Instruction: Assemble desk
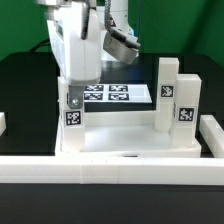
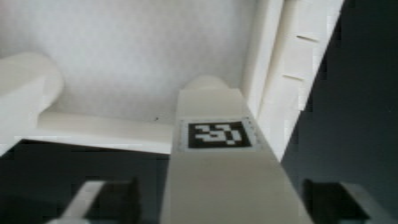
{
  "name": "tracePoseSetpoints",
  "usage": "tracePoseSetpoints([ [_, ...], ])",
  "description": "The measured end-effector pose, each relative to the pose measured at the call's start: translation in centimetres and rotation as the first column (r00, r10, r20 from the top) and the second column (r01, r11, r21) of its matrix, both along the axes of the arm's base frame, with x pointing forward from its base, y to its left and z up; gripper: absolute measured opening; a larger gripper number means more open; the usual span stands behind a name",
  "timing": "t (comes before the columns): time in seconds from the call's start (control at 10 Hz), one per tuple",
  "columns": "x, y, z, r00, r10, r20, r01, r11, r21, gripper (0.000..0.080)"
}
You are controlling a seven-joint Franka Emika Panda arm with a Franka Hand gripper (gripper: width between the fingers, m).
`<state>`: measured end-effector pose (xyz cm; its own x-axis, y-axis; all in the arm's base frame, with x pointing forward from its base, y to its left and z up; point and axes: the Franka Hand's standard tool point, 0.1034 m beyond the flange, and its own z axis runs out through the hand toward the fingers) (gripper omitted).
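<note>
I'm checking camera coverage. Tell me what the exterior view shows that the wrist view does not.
Only the exterior view shows the marker board, the two standing leg blocks on its right, and the arm above. Only the wrist view shows the fingers gripping the leg on either side, and the tabletop's inner face up close. Both show that tagged leg at the tabletop's corner.

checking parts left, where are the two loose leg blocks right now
In the exterior view they stand upright side by side at the right, leg blocks just right of the marker board, behind the front border bar.
</note>
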<state>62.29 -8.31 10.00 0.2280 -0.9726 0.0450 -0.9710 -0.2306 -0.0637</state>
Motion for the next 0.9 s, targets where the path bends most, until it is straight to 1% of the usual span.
tracePoseSetpoints([
  [0.1, 0.01, 0.1, -0.01, 1.0, 0.02, -0.001, -0.02, 1.0, -0.002, 0.0574],
  [0.2, 0.0, 0.09, 0.0, 0.998, 0.065, -0.003, -0.065, 0.998, -0.005, 0.0574],
  [0.3, 0.0, -0.09, 0.01, 0.988, 0.153, -0.005, -0.153, 0.988, -0.012, 0.0634],
  [0.7, -0.01, -0.11, 0.0, 0.925, 0.378, -0.017, -0.379, 0.925, -0.026, 0.0649],
  [0.9, -0.01, -0.17, 0.01, 0.817, 0.575, -0.04, -0.576, 0.816, -0.046, 0.0649],
])
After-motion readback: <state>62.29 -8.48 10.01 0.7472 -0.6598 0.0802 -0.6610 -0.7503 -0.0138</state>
